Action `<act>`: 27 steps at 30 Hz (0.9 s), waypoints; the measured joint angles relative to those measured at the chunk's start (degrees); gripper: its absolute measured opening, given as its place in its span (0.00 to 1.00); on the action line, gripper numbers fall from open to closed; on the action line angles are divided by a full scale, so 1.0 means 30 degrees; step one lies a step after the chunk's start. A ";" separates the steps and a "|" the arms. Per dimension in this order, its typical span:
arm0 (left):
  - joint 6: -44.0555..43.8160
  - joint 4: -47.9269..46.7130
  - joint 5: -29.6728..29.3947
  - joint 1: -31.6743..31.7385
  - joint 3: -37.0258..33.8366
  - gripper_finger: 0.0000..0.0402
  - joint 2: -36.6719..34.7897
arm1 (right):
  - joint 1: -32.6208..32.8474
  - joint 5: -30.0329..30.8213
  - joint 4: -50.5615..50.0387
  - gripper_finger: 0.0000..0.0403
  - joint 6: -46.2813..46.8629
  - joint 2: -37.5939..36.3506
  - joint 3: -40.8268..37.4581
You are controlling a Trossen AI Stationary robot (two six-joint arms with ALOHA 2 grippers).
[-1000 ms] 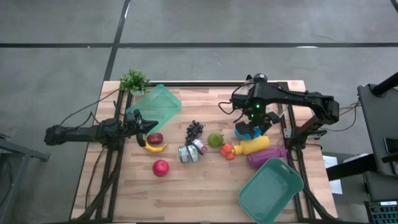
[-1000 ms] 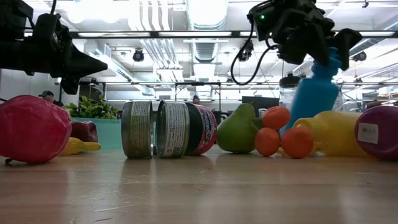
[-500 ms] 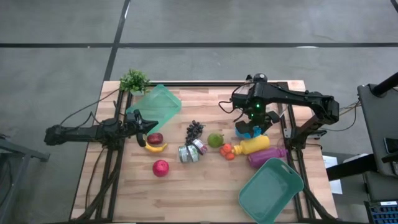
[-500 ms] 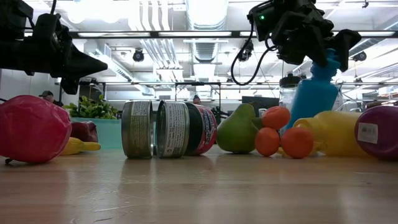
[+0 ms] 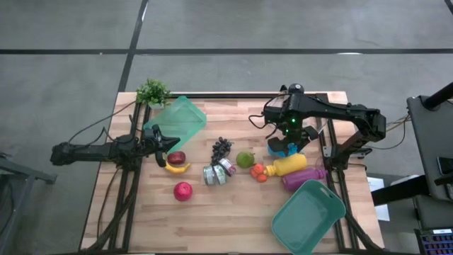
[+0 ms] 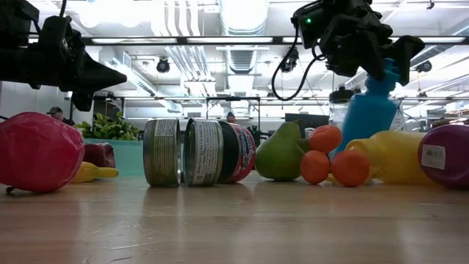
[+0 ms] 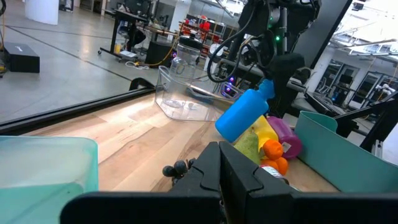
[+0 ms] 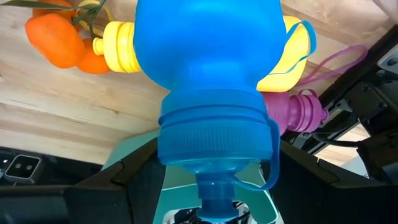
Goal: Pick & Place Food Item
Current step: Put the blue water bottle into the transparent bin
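My right gripper [image 5: 291, 138] is at the table's right, slanting down, shut on a blue bottle [image 5: 283, 149] that stands tilted, cap end up. A yellow bottle [image 5: 291, 166] and a purple bottle [image 5: 304, 177] lie beside the blue one. A cluster of oranges [image 5: 258, 171], a green pear [image 5: 245, 159], dark grapes [image 5: 221, 147], cans [image 5: 218, 172], a banana [image 5: 177, 168] and two red fruits [image 5: 182, 190] lie across the middle. My left gripper [image 5: 164, 145] waits shut and level at the left, above the table. My right gripper has the blue bottle's cap end [image 8: 214, 155] between its two fingers [image 8: 140, 168], one on each side of the cap. The fingers come from above, slanting down. The bottle leans below the gripper [image 6: 388, 62]; oranges and the yellow bottle hide its lower end.
One teal bin [image 5: 308, 216] sits at the near right corner, and another teal bin [image 5: 180, 120] stands upright at the far left beside a small green plant [image 5: 152, 91]. Bare wood lies along the near edge between them.
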 joint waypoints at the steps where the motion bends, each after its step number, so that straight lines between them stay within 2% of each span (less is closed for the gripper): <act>1: 0.0000 0.0003 0.0000 -0.0002 0.0006 0.00 0.0000 | 0.0001 0.0000 -0.0018 0.61 -0.0011 0.0000 0.0000; 27: 0.0000 0.0000 0.0000 0.0002 0.0000 0.00 0.0000 | -0.0117 -0.0182 -0.0050 0.61 0.0063 0.0124 -0.0290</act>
